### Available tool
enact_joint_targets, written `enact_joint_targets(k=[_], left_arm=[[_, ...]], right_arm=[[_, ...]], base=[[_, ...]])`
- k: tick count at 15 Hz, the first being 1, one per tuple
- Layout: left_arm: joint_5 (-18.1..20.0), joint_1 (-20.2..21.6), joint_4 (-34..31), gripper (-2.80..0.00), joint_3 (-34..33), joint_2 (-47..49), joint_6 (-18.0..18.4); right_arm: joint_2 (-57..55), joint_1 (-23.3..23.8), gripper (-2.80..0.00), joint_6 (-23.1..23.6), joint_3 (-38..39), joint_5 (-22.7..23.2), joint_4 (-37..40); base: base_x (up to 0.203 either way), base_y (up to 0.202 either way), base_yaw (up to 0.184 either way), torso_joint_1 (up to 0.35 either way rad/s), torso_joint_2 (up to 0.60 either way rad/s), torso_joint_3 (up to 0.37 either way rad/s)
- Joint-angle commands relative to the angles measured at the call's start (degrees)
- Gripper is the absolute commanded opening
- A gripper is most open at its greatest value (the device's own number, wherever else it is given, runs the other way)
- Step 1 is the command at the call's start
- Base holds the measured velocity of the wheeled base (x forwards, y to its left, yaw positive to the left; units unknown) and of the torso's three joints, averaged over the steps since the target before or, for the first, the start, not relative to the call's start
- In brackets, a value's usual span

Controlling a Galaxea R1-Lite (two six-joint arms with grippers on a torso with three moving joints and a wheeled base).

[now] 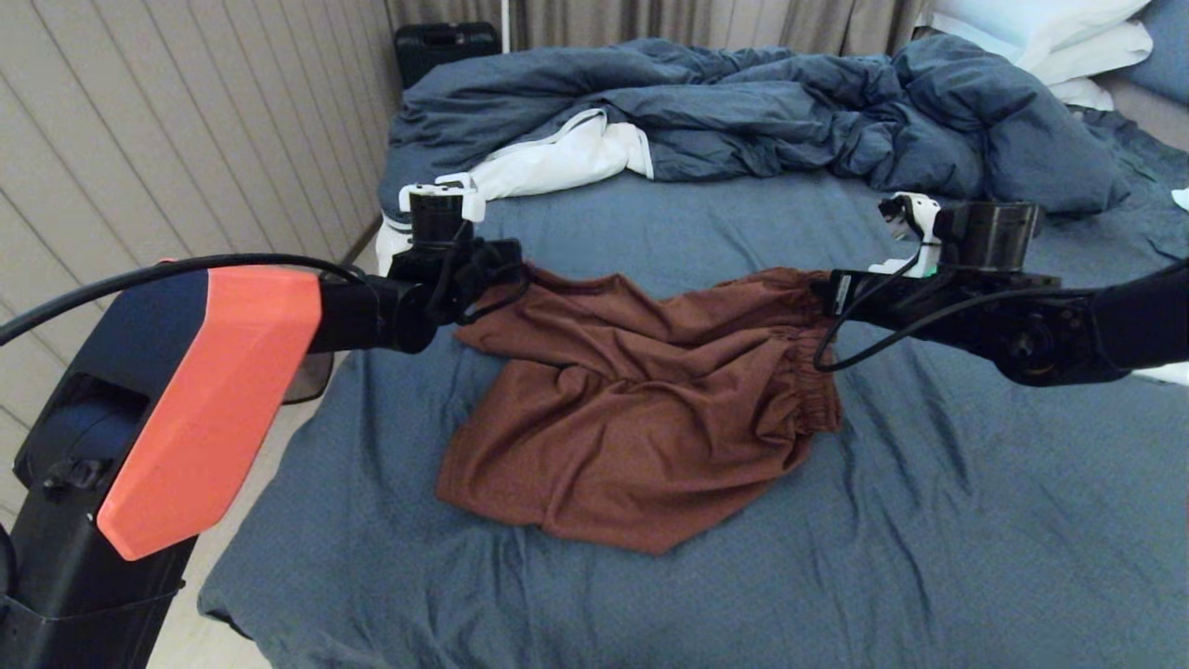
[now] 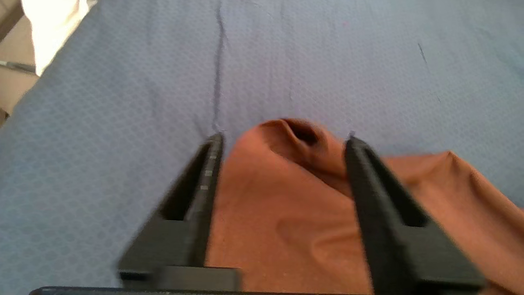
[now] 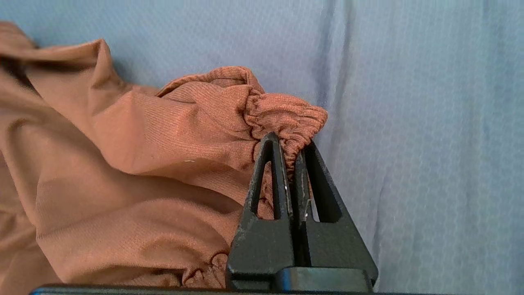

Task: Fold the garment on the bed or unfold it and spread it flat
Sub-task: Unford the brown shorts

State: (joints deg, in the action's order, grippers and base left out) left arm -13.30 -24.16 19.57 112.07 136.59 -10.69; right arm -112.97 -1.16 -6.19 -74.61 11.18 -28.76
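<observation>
Here the rust-brown shorts [image 1: 641, 409] stretch nine-to-three across the bed [image 1: 929, 520], the right gripper [image 3: 292, 157] clamped on their gathered waistband [image 3: 286, 119], the left gripper [image 2: 282, 143] spread wide astride the opposite corner.

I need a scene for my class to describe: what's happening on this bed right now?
A two-armed robot is working on brown shorts lying rumpled on the bed. The right gripper is shut on the gathered waistband at one far corner. The left gripper is open, its fingers either side of a fold of cloth at the opposite far corner, not yet pinching it. The shorts are neither spread flat nor folded. A bunched duvet lies behind.
</observation>
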Motion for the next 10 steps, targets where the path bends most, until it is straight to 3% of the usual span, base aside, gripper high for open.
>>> enact_joint_targets(k=[1,8,9,10], left_arm=[[-0.06,-0.01,0.12,0.00,-0.01,-0.01,-0.12],[-0.41,-0.01,0.21,0.00,-0.01,-1.30,-0.26],[-0.50,-0.01,0.21,0.00,-0.01,-1.32,-0.30],[-0.51,-0.01,0.21,0.00,-0.02,-1.32,-0.38]], right_arm=[[-1.10,0.56,-2.80,-0.05,-0.79,0.07,-0.58],[-2.70,3.61,-2.80,-0.54,-5.61,-0.75,2.34],[-2.79,3.69,0.00,-0.46,-5.74,-2.66,2.23],[-3.03,3.71,0.00,-0.09,-6.05,-3.44,2.30]], base=[[0.000,0.000,0.000,0.000,0.00,0.000],[0.000,0.000,0.000,0.000,0.00,0.000],[0.000,0.000,0.000,0.000,0.00,0.000],[0.000,0.000,0.000,0.000,0.00,0.000]])
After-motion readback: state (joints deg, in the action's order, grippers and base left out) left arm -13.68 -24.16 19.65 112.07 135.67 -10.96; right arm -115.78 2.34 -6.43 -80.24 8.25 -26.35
